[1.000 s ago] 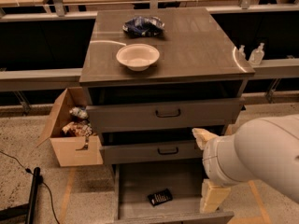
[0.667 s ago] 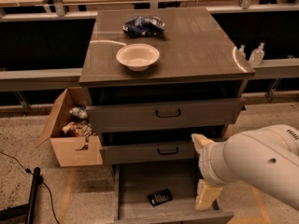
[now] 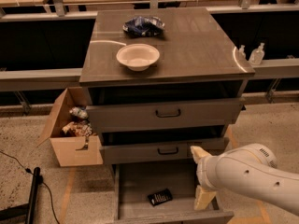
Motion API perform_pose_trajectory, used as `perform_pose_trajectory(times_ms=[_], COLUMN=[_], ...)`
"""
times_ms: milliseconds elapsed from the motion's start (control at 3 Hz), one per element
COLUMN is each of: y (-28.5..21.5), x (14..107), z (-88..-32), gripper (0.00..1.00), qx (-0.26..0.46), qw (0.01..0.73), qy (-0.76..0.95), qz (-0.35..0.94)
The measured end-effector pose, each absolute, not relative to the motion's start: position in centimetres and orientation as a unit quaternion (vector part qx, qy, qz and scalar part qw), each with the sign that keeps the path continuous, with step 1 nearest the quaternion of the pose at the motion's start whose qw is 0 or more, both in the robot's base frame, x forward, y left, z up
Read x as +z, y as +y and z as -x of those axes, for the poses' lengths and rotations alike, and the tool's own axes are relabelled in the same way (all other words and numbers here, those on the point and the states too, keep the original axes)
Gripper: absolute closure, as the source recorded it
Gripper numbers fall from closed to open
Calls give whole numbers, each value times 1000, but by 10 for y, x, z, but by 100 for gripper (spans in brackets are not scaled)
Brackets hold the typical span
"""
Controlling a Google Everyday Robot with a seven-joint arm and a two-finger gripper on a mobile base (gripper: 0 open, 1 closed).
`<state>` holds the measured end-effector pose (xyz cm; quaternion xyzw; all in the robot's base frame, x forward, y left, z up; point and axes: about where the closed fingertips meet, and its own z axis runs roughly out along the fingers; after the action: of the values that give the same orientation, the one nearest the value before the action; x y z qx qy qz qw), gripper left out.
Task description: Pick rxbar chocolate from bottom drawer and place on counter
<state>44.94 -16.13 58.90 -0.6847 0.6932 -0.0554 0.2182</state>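
Note:
The rxbar chocolate [image 3: 160, 197], a small dark wrapper with pale print, lies flat on the floor of the open bottom drawer [image 3: 135, 183], near its front. My gripper [image 3: 195, 177] hangs over the drawer's right side, to the right of the bar and apart from it. Its two pale fingers [image 3: 204, 198] stand wide apart with nothing between them. The white arm reaches in from the lower right. The counter [image 3: 196, 45] is the grey-brown top of the cabinet.
A white bowl [image 3: 138, 56] and a blue shiny bag [image 3: 144, 25] sit on the counter. The two upper drawers with black handles [image 3: 168, 113] stand slightly pulled out. A cardboard box [image 3: 70, 134] of items stands left of the cabinet. Bottles [image 3: 257, 55] stand at right.
The arm has shifted a little left and lower over the open bottom drawer. The bar has not moved.

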Motion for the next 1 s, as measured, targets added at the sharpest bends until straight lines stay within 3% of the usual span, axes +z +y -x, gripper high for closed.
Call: perform_pose_trajectory(times_ms=[333,1000], y=[-167,-161], x=[520,491], z=[-450,-456], gripper=[0,0], qx=[-23,-8], qw=[206,211], qy=[698,701], qz=[686,681])
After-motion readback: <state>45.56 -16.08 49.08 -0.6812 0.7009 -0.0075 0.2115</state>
